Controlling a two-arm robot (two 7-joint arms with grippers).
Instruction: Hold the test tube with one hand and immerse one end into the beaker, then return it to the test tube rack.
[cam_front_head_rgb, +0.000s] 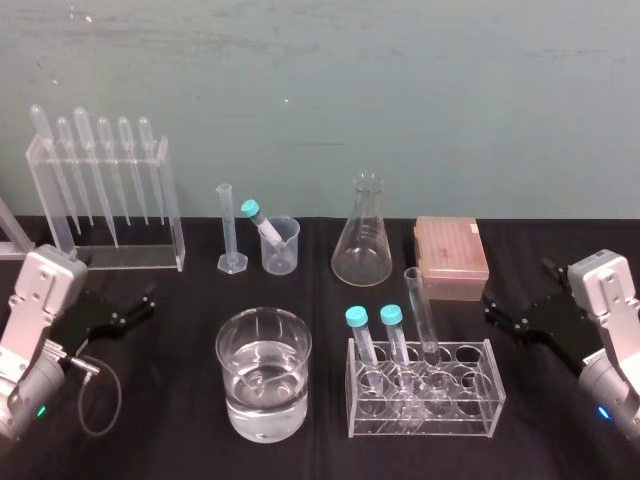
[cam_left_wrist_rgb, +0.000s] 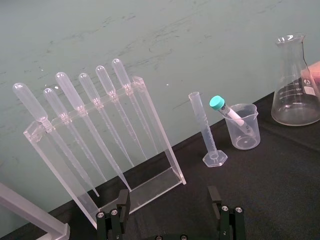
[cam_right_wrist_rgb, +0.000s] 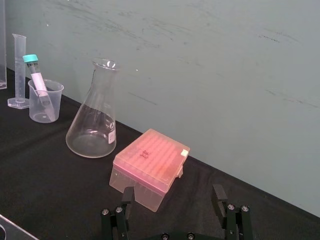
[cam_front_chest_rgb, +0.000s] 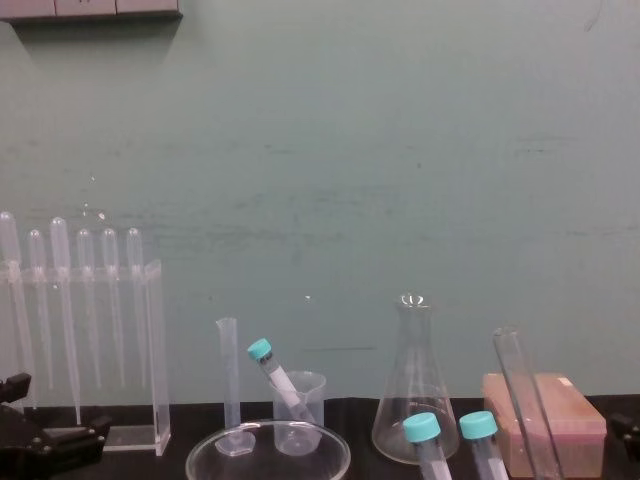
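Both spread empty, left gripper (cam_left_wrist_rgb: 169, 200) and right gripper (cam_right_wrist_rgb: 173, 195) flank the distant test tube (cam_front_head_rgb: 420, 310).

SITE: laboratory | EVIDENCE: conical flask (cam_front_head_rgb: 362, 240), graduated cylinder (cam_front_head_rgb: 229, 230), test tube rack (cam_front_head_rgb: 425, 416) with capped tubes (cam_front_head_rgb: 363, 342), acrylic pipette stand (cam_front_head_rgb: 176, 210), pink tip box (cam_front_head_rgb: 451, 258) | SURFACE: black worktop (cam_front_head_rgb: 160, 400) against plain teal wall (cam_front_head_rgb: 400, 80)

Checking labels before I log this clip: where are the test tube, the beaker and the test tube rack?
test tube (cam_front_head_rgb: 423, 318), head view, middle of its glass wall.
beaker (cam_front_head_rgb: 288, 256), head view, front wall below the rim.
test tube rack (cam_front_head_rgb: 460, 415), head view, clear front panel.
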